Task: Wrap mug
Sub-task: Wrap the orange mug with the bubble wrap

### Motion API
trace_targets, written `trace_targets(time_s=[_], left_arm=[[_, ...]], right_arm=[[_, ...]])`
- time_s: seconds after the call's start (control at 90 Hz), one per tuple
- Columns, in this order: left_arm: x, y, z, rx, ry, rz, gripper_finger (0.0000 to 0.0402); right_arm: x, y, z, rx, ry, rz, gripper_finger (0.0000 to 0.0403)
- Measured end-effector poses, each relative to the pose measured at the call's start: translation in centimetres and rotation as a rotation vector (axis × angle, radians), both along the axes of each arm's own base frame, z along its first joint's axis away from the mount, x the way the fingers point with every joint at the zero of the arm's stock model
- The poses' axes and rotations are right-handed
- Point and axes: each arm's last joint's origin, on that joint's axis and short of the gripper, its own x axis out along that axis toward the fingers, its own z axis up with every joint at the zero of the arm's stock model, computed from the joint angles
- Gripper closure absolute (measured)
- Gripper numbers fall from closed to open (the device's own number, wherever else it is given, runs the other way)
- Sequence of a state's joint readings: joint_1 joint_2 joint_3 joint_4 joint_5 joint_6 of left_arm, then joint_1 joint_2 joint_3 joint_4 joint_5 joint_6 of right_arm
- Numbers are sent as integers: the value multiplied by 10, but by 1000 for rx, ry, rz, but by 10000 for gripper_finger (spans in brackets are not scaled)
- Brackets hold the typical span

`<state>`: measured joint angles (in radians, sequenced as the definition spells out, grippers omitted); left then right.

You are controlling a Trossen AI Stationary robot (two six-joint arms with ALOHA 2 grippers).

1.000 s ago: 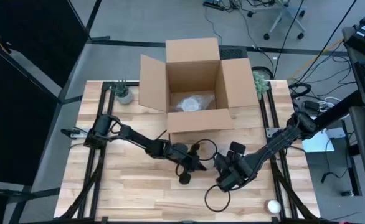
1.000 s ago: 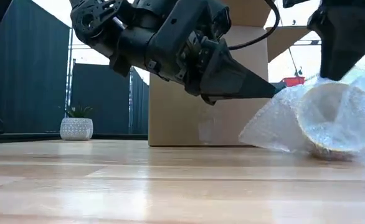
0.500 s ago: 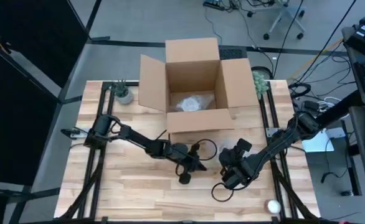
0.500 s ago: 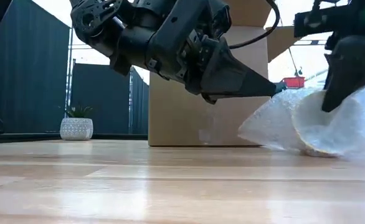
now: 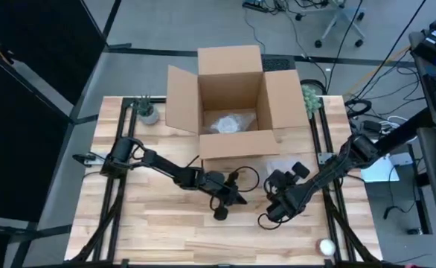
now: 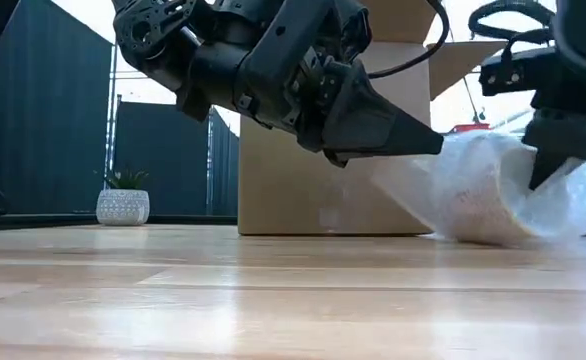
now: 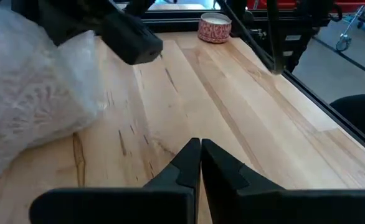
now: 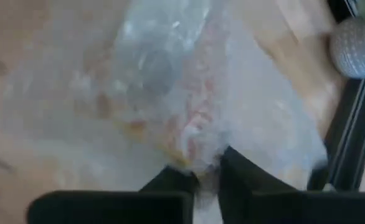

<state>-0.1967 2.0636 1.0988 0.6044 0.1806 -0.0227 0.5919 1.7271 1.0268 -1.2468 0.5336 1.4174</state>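
bubble wrap pinched by right gripper — left gripper closed, idle.

We saw mug lying on its side on wooden table, swathed in clear bubble wrap, pale body only dimly visible through plastic. Bundle sat just before open cardboard box. Loose wrap bunched around mug. Handle could not be made out.
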Motion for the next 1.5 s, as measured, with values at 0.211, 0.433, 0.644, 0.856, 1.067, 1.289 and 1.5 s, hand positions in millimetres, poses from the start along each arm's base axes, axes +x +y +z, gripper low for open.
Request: trace_targets(time_s=[0.211,0.433,0.644,0.856,1.067,1.289,1.5], left_arm=[[0,0,0,-1,0,1,400],[-6,1,25,-39,22,17,400],[-21,1,63,-39,28,15,400],[-28,0,73,-30,49,17,400],[-21,-2,46,-14,107,23,400],[-15,-5,20,2,146,19,400],[-14,-5,7,8,174,16,400]], right_arm=[[7,5,1,32,-14,75,395],[23,20,32,206,18,211,396],[41,26,70,490,30,280,398],[56,14,84,670,29,250,398],[71,-8,82,804,1,107,397],[85,-30,75,770,-29,62,387],[99,-38,64,745,-46,155,368]])
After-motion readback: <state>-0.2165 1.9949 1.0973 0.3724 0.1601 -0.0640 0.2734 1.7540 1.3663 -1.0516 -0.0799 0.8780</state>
